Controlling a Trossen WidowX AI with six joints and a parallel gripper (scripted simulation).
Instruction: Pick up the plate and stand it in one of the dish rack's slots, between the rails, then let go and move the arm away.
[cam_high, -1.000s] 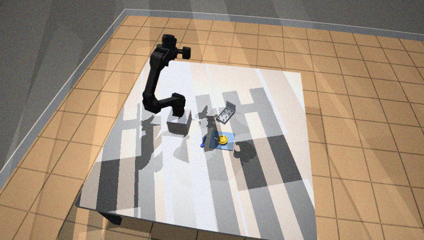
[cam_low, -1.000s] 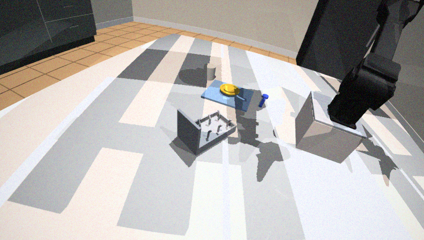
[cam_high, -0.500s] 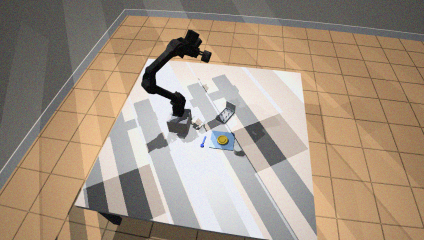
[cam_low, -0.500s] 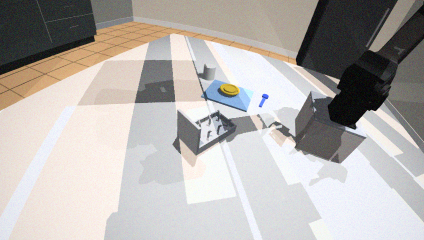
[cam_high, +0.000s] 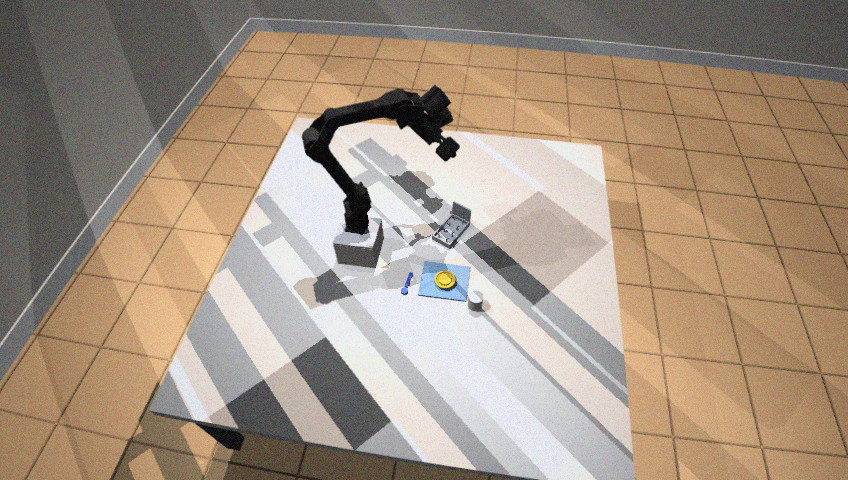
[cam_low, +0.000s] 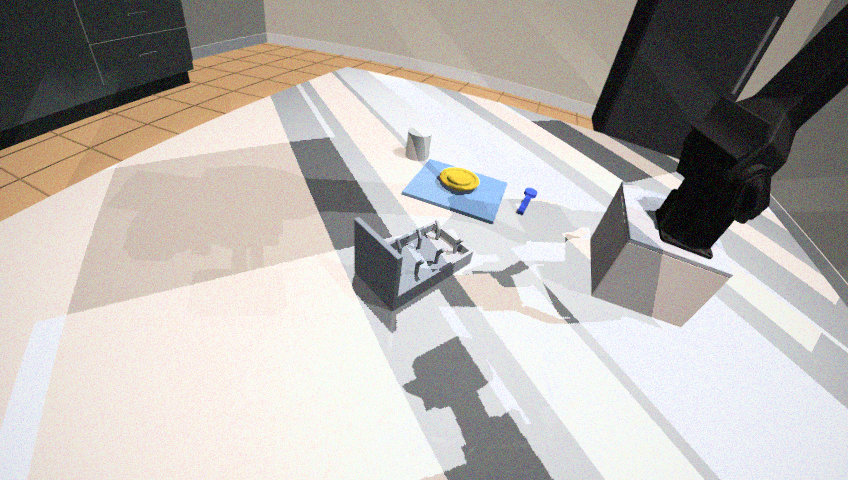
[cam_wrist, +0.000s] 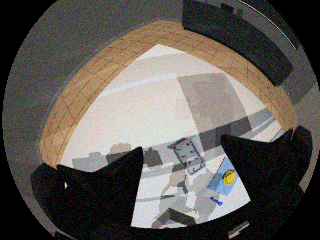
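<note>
A yellow plate (cam_high: 445, 279) (cam_low: 458, 179) (cam_wrist: 229, 177) lies flat on a blue mat (cam_high: 427, 289) (cam_low: 482, 209) (cam_wrist: 217, 187). The grey dish rack (cam_high: 451, 230) (cam_low: 428, 277) (cam_wrist: 188, 156) stands on the table near the mat, with small upright rails inside and a tall panel at one end; no plate is in it. My gripper (cam_high: 447, 148) (cam_wrist: 184, 146) is open and empty, high in the air, well above the table and away from the plate. The gripper is outside the exterior view, which shows only part of the arm.
A grey-white cup (cam_high: 475, 301) (cam_low: 418, 144) stands by one corner of the mat. A small blue utensil (cam_high: 407, 284) (cam_low: 526, 201) (cam_wrist: 216, 201) lies beside the mat on the arm's side. The arm's box-shaped base (cam_high: 357, 252) (cam_low: 654, 279) stands on the table. Patchy shadows cross the table.
</note>
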